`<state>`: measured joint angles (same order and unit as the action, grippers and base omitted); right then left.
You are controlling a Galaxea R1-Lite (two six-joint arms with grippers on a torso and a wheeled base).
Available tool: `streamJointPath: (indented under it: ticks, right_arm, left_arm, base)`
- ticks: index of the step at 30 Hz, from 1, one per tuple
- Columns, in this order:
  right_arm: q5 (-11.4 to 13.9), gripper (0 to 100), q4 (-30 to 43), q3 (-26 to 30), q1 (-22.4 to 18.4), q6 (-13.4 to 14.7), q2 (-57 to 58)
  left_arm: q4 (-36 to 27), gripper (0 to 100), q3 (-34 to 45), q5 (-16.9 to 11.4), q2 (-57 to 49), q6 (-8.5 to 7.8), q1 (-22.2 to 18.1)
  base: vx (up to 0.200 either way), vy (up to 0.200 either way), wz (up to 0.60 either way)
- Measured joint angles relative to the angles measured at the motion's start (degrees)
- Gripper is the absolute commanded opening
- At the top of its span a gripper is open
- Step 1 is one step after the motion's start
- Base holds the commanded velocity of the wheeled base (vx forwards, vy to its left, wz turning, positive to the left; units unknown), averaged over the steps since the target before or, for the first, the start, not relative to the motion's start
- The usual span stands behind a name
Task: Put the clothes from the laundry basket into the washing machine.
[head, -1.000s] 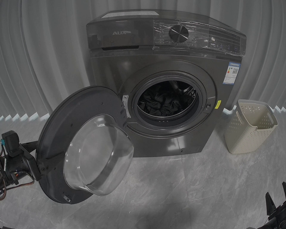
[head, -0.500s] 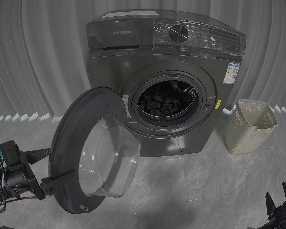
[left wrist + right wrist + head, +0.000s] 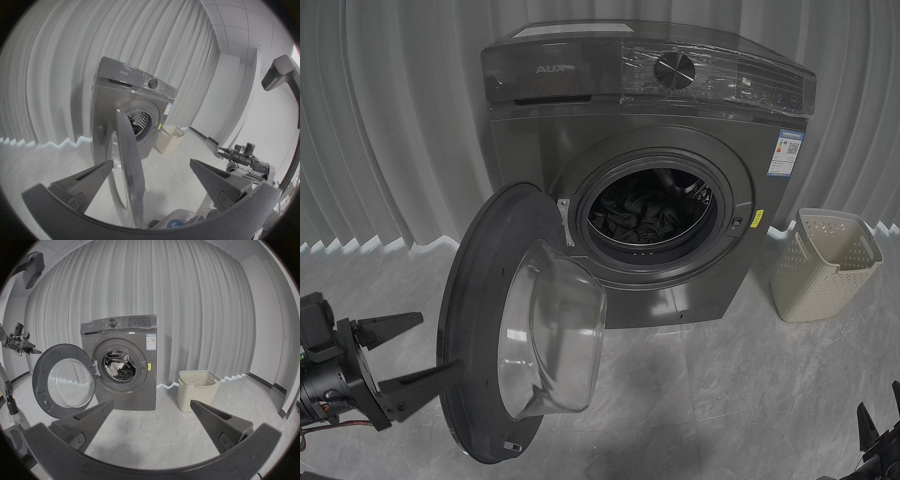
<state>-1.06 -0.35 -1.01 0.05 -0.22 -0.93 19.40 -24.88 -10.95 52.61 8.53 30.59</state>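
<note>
Directly ahead of the left gripper (image 3: 441,340), which hangs low on the robot's left, stands the round door (image 3: 478,294) of the washing machine (image 3: 562,144). The door is swung partway out on its hinge, and its clear glass bowl (image 3: 556,337) bulges away from this gripper. The gripper is released, its two dark fingers (image 3: 419,384) spread wide. The lower one reaches to the door's outer rim, though it cannot be told whether it touches. In the left wrist view the door's edge stands between the two fingers, nearer one of them. Beyond the door, farther ahead and to the right of the left gripper, a heap of dark clothes (image 3: 637,215) lies inside the drum, behind the open porthole. The right gripper (image 3: 152,402) sits low on the robot's right, also released, with its fingers wide apart and nothing between them. Well ahead of it, the pale perforated laundry basket (image 3: 831,269) stands upright on the grey floor (image 3: 706,387), just beside the machine's right flank. A pleated curtain (image 3: 394,125) hangs behind both.
</note>
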Motion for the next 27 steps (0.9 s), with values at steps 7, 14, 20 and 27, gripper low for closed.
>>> streamJointPath:
  ticks: [7,14,20,27]
  right_arm:
    - [0.02,100,0.0,0.0,0.02,-0.02,0.0]
    - [0.0,100,0.02,0.0,0.02,0.0,0.0]
    - [0.02,100,0.0,0.0,0.02,-0.02,0.0]
    - [0.02,100,0.02,0.0,-0.02,0.0,0.0]
  left_arm:
    - [-0.51,100,-0.09,5.25,-3.96,-1.15,-7.28]
    - [-0.87,100,1.9,6.05,-4.06,-7.25,-16.94]
    - [0.3,100,3.44,5.97,1.18,-9.68,-18.38]
    - [5.64,100,3.41,4.57,8.33,-9.44,-13.7]
  base:
    - [0.0,0.0,0.0]
    - [0.0,0.0,0.0]
    - [0.0,0.0,0.0]
    - [0.0,0.0,0.0]
